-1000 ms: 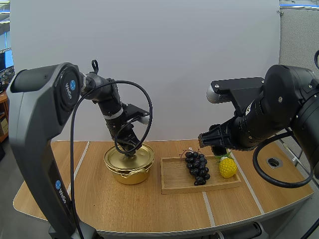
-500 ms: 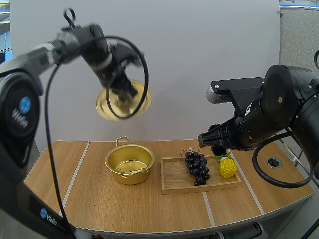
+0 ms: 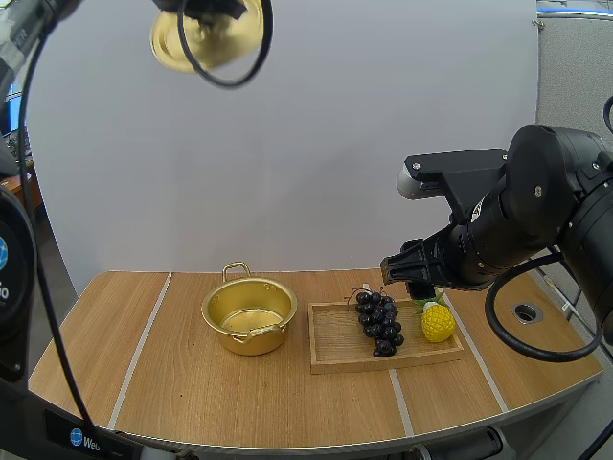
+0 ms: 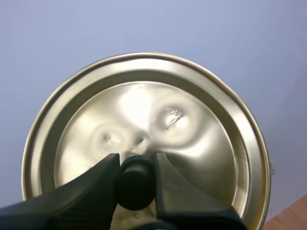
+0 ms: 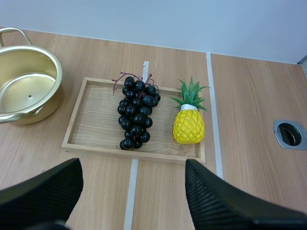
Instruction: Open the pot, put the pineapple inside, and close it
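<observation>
A gold pot (image 3: 249, 315) (image 5: 24, 88) stands open on the table, nothing inside it. High above it, my left gripper (image 4: 135, 179) is shut on the black knob of the gold lid (image 3: 194, 34) (image 4: 144, 129), which is tilted on edge. A yellow pineapple (image 3: 438, 321) (image 5: 189, 122) with green leaves lies at the right end of the wooden tray (image 3: 337, 345) (image 5: 93, 115). My right gripper (image 3: 412, 275) (image 5: 132, 191) hovers open above the tray's near edge, apart from the fruit.
A bunch of dark grapes (image 3: 379, 322) (image 5: 136, 116) lies in the tray between the pot and the pineapple. A round metal grommet (image 3: 526, 311) (image 5: 290, 133) is set in the table at the right.
My left gripper has lifted the lid off the pot and carried it high up and to the left. The right arm has not moved.
</observation>
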